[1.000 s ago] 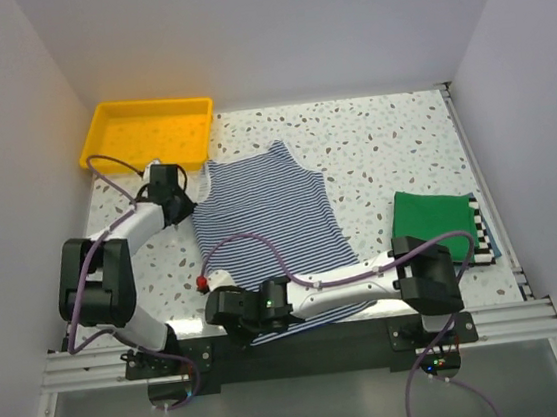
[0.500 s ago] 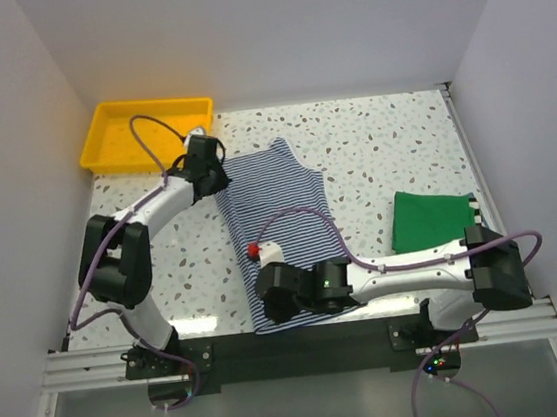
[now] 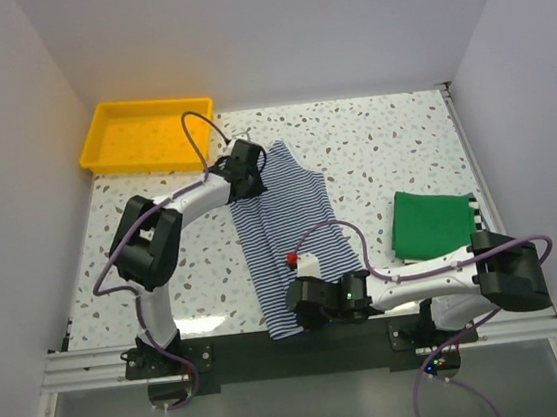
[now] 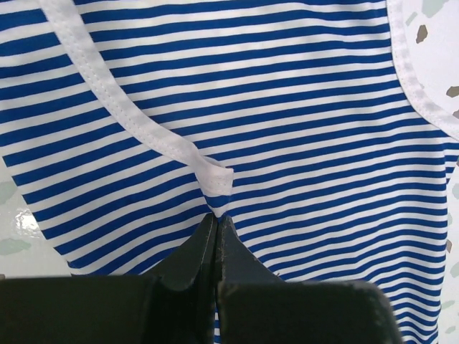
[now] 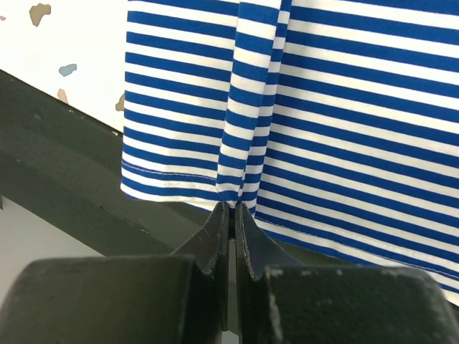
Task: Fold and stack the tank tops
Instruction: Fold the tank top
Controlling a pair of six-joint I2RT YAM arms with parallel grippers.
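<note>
Folding seems underway; left gripper (image 4: 216, 215) pinches the striped tank top (image 3: 279, 208) at its trim, right gripper (image 5: 231, 206) its hem; next, lay both edges down evenly.

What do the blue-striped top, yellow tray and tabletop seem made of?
Blue-striped top: thin soft knit, matte; it puckers in folds, with stitched white binding.
Yellow tray: probably moulded plastic; smooth, uniform colour, rounded rim.
Tabletop: hard, slightly glossy terrazzo-look speckle; stone or laminate, unclear.
</note>
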